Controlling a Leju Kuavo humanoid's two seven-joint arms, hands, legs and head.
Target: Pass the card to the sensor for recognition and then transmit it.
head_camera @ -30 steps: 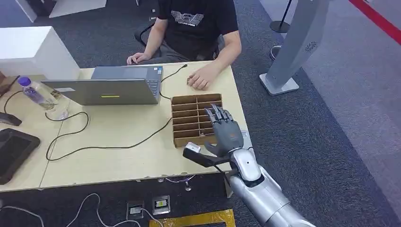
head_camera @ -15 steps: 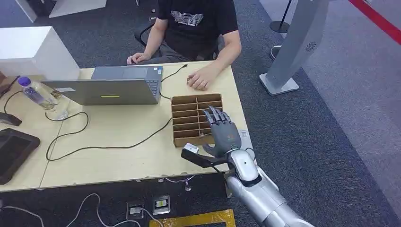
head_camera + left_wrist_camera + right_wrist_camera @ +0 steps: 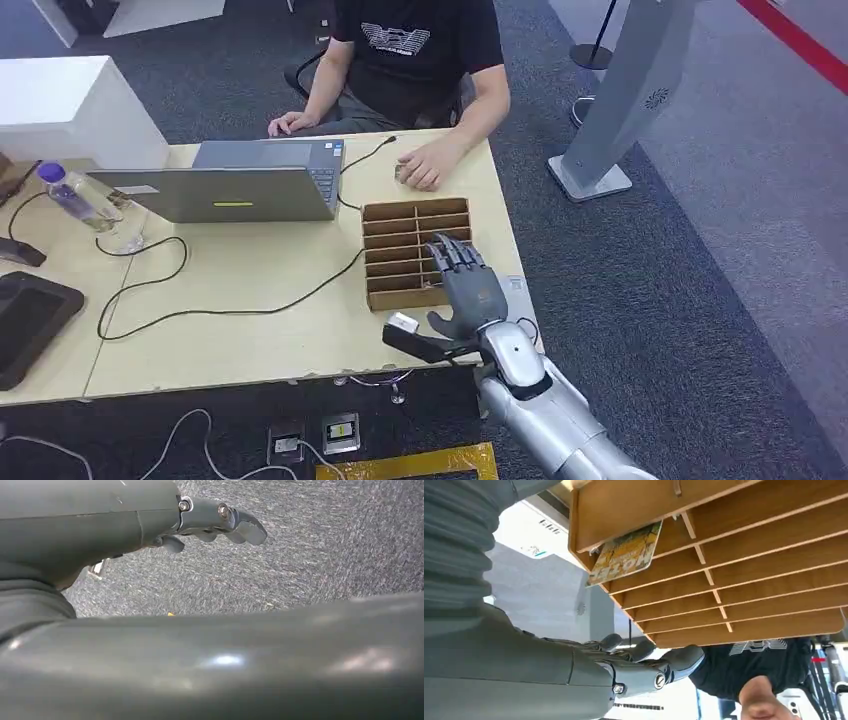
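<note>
A wooden box (image 3: 405, 240) with several slots stands at the table's right end. A yellow printed card (image 3: 626, 555) leans in one of its end slots, sticking out past the wall. My right hand (image 3: 465, 288) hovers over the box's near right corner with its fingers (image 3: 644, 672) stretched out and apart, holding nothing and not touching the card. A flat white device (image 3: 531, 532) with printed labels lies beside the box, mostly covered by the hand in the head view. My left hand (image 3: 215, 522) hangs over the carpet, loosely curved and holding nothing.
A person sits at the far side, one hand (image 3: 425, 172) resting on the table just beyond the box. A laptop (image 3: 235, 185), loose cables (image 3: 230, 305), a water bottle (image 3: 68, 195) and a black device (image 3: 25, 315) lie to the left. A white stand (image 3: 620, 100) rises on the right.
My right hand has drawn back a little toward the table's near edge, staying near the box's near right corner. Nothing else moved.
</note>
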